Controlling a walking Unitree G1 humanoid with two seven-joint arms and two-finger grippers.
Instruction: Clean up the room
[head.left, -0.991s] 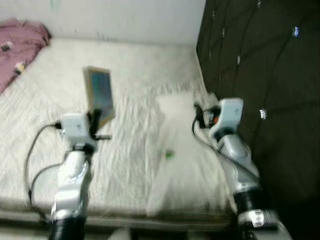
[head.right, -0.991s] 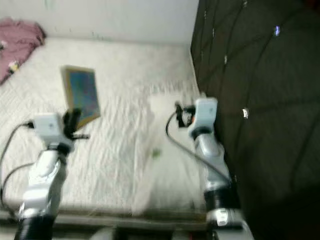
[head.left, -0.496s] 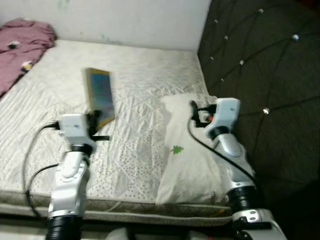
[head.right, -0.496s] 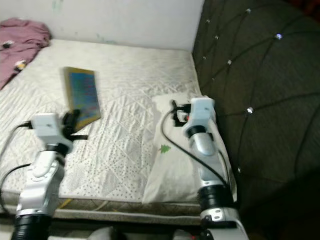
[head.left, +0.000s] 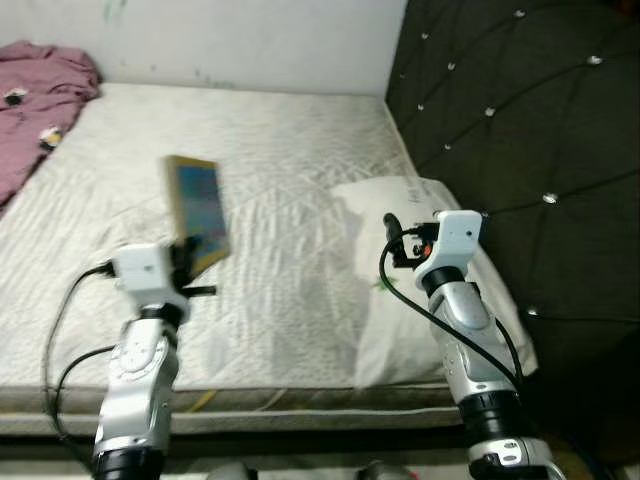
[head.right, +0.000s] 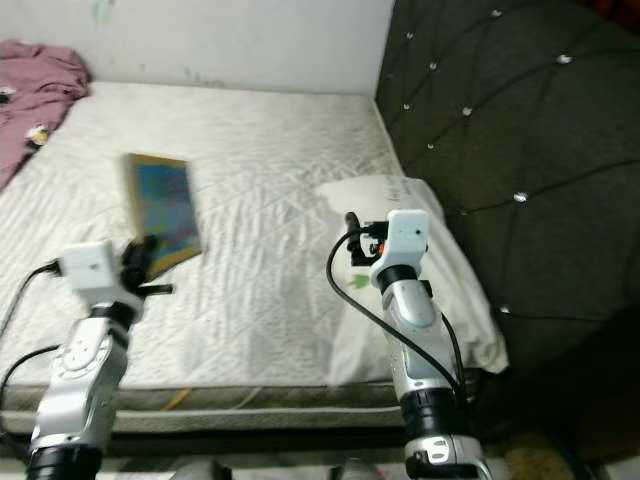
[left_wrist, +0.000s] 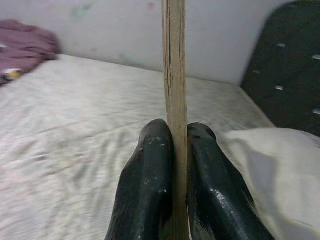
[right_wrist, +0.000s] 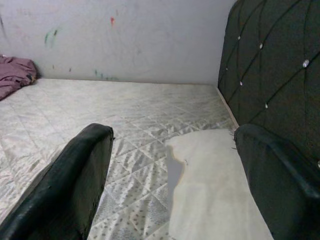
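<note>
A thin flat book with a blue cover and tan edge is held upright over the white mattress. My left gripper is shut on its lower edge. In the left wrist view both black fingers pinch the book's edge. My right gripper hovers open above the white pillow beside the headboard, with nothing between its fingers. The pillow lies flat under it.
A dark tufted headboard stands along the right side of the bed. Crumpled pink clothes lie at the far left corner. A pale wall runs behind the bed. The mattress's front edge is close to me.
The whole view has shifted and grown sharper, so the camera moved. The book stays in my left gripper and my right gripper stays open over the pillow.
</note>
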